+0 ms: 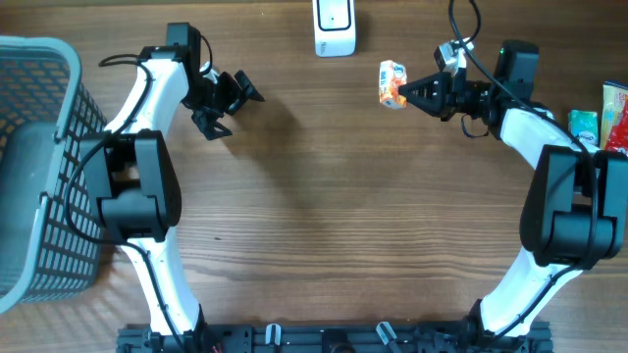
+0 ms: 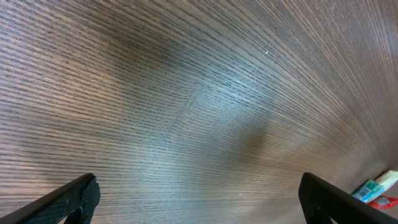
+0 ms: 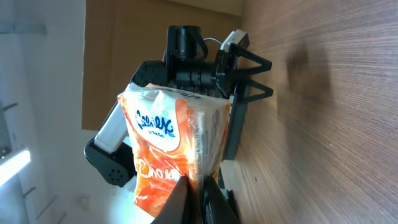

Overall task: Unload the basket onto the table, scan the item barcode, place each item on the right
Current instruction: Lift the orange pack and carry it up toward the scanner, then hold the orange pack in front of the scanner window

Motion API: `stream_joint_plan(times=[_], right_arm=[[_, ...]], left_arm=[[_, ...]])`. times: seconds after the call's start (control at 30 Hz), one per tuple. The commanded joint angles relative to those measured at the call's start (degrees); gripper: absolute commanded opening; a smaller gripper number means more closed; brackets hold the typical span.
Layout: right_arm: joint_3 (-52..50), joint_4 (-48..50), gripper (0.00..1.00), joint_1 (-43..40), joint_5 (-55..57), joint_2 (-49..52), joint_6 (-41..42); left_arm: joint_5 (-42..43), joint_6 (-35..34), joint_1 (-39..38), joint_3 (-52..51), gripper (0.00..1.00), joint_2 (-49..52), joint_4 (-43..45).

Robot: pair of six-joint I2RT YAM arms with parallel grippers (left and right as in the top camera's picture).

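Main risk: the packet is pinched only by its thin bottom edge, so the soft wrap could twist or slide out when the wrist turns it toward the scanner. That's my read from how little of it sits between the fingers.

Second risk: no barcode shows in any view. If it's on a face turned away from the scanner, or creased under the wrap, the scan probably misses and the packet needs reorienting on a weak hold.

Packet: small soft pack, orange and white with a blue logo, glossy crinkled film, strip of fine print down one side. It's held up off the table at the far side, just right of the scanner, not touching it.

Right gripper: fingers clamped together on the packet's edge, pointing left toward the scanner.

Left gripper: fingers wide apart, holding nothing, hanging over bare wood well left of the scanner. Doesn't look like a collision risk to me.

Further out: basket at the left edge, a few other packs at the right edge behind the right arm.
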Motion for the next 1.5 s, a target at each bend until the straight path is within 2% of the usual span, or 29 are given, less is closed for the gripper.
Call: stream_joint_plan(times=[0.0,0.3,0.47,0.7,0.83,0.93,1.0,1.03,1.07,1.13,1.2,1.23,1.27,1.33,1.4,1.47], right_arm=[[0.79,0.35,0.04,-0.07,-3.69,0.13,1.38],[0.79,10.16,0.04,0.70,-3.65,0.13,-2.08],[0.79,17.33,0.04,6.73,-3.58,0.13,-0.28],[0.79,17.68,0.04,3.19,-3.58,0.13,7.74],[-0.04,16.81,0.04,-0.94,-3.61,0.13,7.04],[-0.31,17.33,0.04,-0.46,-1.14,0.13,6.54],[-0.28,19.76,0.04,1.84,8.63,0.13,16.37],[-0.28,27.91,0.04,3.98,12.26,0.13,17.97],[-0.04,32.13,0.04,5.66,15.10,0.13,19.19],[2.27,30.75,0.05,8.96,21.27,0.13,16.83],[6.32,18.73,0.05,11.41,28.20,0.13,9.07],[11.32,2.38,0.05,13.62,38.95,0.13,-1.55],[15.10,-7.93,0.05,15.19,48.48,0.13,-8.15],[22.29,-21.86,0.05,18.95,68.11,0.13,-17.38],[28.41,-27.93,0.05,23.56,86.55,0.13,-25.31],[30.23,-24.81,0.05,28.96,104.37,0.13,-36.85]], left_arm=[[-0.13,0.66,0.11,-0.24,1.00,-1.38,-0.02],[-0.13,0.66,0.11,-0.24,1.00,-1.38,-0.02],[-0.13,0.66,0.11,-0.24,1.00,-1.38,-0.02],[-0.13,0.66,0.11,-0.24,1.00,-1.38,-0.02],[-0.13,0.66,0.11,-0.24,1.00,-1.38,-0.02],[-0.13,0.66,0.11,-0.24,1.00,-1.38,-0.02],[-0.13,0.66,0.11,-0.24,1.00,-1.38,-0.02],[-0.13,0.66,0.11,-0.24,1.00,-1.38,-0.02],[-0.13,0.66,0.11,-0.24,1.00,-1.38,-0.02],[-0.13,0.66,0.11,-0.24,1.00,-1.38,-0.02],[-0.13,0.66,0.11,-0.24,1.00,-1.38,-0.02],[-0.13,0.66,0.11,-0.24,1.00,-1.38,-0.02],[-0.13,0.66,0.11,-0.24,1.00,-1.38,-0.02],[-0.13,0.66,0.11,-0.24,1.00,-1.38,-0.02],[-0.13,0.66,0.11,-0.24,1.00,-1.38,-0.02],[-0.13,0.66,0.11,-0.24,1.00,-1.38,-0.02]])
